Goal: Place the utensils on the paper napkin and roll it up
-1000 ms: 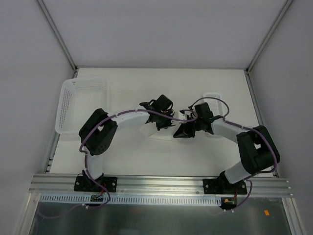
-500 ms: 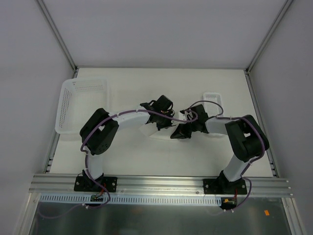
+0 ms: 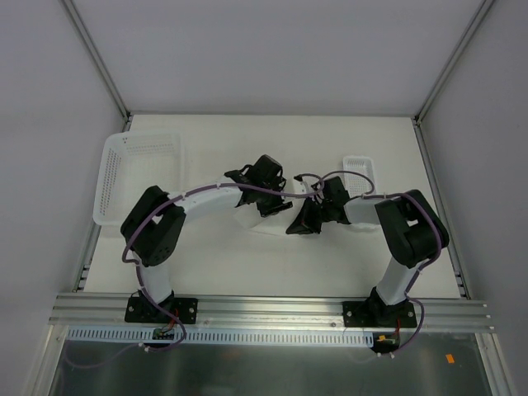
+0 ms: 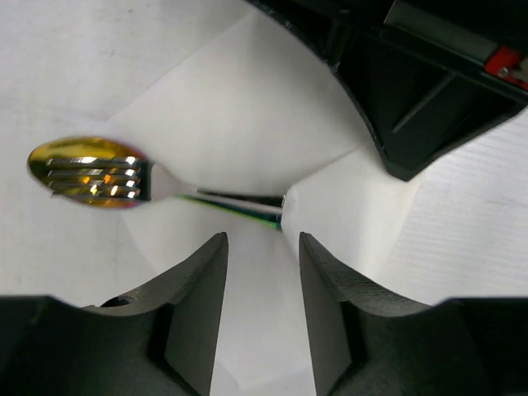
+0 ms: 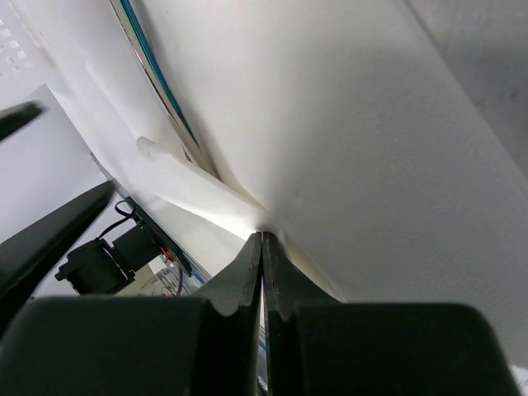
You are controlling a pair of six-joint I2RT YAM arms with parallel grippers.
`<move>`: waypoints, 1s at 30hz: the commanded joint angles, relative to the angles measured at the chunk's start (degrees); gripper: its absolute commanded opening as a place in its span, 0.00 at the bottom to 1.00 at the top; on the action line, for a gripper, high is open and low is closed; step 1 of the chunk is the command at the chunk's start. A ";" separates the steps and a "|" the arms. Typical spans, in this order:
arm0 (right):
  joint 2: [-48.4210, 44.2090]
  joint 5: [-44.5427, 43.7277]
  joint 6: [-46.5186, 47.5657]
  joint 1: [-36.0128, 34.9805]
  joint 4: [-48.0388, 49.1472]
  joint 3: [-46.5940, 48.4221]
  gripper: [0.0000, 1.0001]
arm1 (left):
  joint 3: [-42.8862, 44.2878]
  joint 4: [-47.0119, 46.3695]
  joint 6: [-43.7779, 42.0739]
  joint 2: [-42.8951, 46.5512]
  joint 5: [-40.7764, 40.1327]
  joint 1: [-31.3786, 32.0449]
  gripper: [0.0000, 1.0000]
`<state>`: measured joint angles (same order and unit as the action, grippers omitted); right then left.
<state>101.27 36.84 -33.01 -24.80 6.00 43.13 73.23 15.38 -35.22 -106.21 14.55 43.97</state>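
Note:
The paper napkin (image 4: 247,107) lies flat with one flap folded over. The gold-bowled spoon (image 4: 45,161) lies on it, with the fork (image 4: 124,175) stacked on its bowl. Both handles run under the folded flap. My left gripper (image 4: 262,247) is open just above the napkin, near the handles, and holds nothing. My right gripper (image 5: 262,238) is shut on a lifted edge of the napkin (image 5: 346,124); the utensil handles (image 5: 153,74) show under the fold. In the top view both grippers, left (image 3: 267,205) and right (image 3: 299,224), meet over the napkin (image 3: 250,221) at mid-table.
A large white perforated basket (image 3: 136,173) stands at the table's left edge. A small white basket (image 3: 360,167) stands right of centre, behind my right arm. The right gripper's black body (image 4: 429,74) is close in front of the left gripper.
My right gripper has moved down and shut on the napkin edge. My left arm's elbow has swung left and its wrist has shifted slightly back.

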 commanded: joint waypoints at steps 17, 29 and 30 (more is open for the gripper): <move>1.73 -1.51 3.57 -0.34 -5.74 3.89 0.01 | -3.54 6.16 34.94 4.37 33.78 -6.00 0.08; 1.82 -1.77 4.36 -0.34 -7.67 4.24 0.00 | 0.16 1.24 46.73 -7.42 30.98 -10.03 0.03; 1.82 -1.77 4.62 -0.34 -7.76 4.41 0.00 | -0.19 0.97 46.82 -7.69 31.07 -11.08 0.02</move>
<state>102.41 36.80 -30.39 -24.91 1.21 46.26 72.14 17.78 7.42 -112.53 45.08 35.51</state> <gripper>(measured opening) 0.008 0.028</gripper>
